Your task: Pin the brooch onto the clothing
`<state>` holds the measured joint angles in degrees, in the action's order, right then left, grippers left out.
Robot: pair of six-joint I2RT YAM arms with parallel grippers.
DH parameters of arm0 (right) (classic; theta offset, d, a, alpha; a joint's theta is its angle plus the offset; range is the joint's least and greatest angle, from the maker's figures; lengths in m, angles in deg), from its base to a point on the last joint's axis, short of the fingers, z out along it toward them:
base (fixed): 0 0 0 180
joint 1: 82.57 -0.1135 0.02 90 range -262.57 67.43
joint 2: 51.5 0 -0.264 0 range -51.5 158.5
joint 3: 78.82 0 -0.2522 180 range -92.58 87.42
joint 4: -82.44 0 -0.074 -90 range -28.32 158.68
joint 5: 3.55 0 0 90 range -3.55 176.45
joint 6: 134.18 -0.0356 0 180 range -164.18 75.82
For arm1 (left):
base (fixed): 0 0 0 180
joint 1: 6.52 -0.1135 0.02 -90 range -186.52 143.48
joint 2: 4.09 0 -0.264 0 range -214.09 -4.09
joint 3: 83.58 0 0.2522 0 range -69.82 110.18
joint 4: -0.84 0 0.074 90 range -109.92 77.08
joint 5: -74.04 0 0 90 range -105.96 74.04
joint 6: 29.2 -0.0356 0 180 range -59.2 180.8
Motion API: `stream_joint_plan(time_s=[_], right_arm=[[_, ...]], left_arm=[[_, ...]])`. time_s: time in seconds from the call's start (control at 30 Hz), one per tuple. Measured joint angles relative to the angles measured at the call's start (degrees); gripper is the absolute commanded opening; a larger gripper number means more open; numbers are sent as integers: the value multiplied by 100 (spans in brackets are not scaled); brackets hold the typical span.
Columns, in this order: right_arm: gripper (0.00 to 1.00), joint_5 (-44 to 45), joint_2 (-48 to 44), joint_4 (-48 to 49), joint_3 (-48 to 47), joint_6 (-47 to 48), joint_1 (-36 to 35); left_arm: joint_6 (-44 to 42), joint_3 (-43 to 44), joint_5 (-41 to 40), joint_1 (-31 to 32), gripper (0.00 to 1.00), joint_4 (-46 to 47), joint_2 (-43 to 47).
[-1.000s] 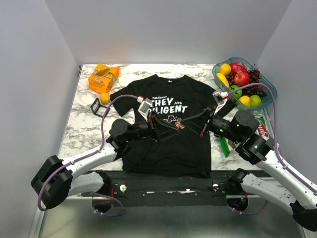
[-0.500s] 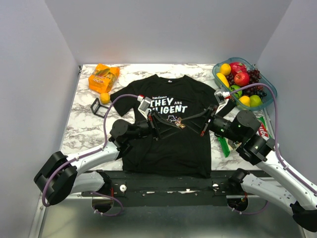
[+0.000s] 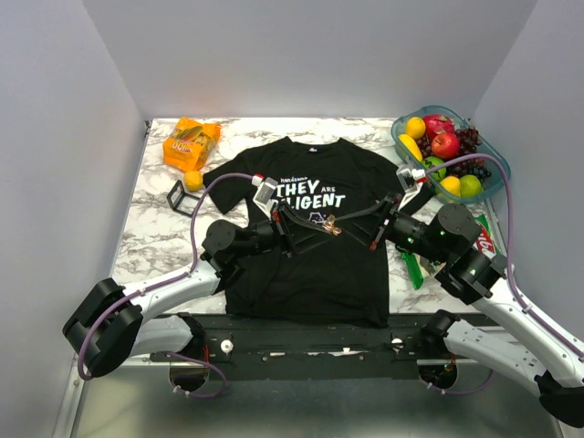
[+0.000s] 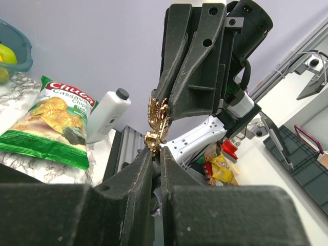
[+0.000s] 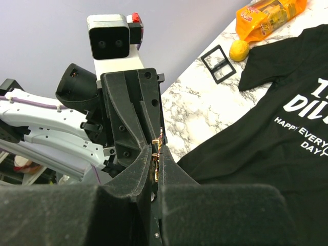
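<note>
Brooch (image 4: pixel 158 120) sits dead centre of the top view, held up off the T-shirt (image 3: pixel 319 274) just below the white print, with the left gripper (image 4: pixel 155 154) and right gripper (image 5: pixel 155 154) both pinched tight on it, tip to tip. I'd have 1 hold the body while the other works the pin, then lower slowly. Fruit bowl (image 3: pixel 398 128) upper right, snack bag (image 3: pixel 190 141), wire cube (image 3: pixel 180 196) and orange ball (image 3: pixel 193 180) upper left, the last three close together; the 2 arms crowd each other
</note>
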<state>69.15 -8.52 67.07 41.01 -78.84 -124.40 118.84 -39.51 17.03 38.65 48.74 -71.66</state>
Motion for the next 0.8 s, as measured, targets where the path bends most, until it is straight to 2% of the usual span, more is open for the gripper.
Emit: stream_joint_plan(time_s=[0.5,0.7,0.73,0.77,0.8], right_arm=[[1,52,-118,74,149,-111,0],[1,101,-131,74,162,-157,0],[1,101,-131,74,162,-162,0],[1,101,-131,76,162,-177,0],[1,101,-131,76,164,-184,0]], left_arm=[[11,-2,-2,0,22,39,2],[11,-7,-7,0,14,46,2],[9,-15,-7,0,11,61,2],[11,-24,-7,0,3,92,2],[9,-37,-7,0,0,122,2]])
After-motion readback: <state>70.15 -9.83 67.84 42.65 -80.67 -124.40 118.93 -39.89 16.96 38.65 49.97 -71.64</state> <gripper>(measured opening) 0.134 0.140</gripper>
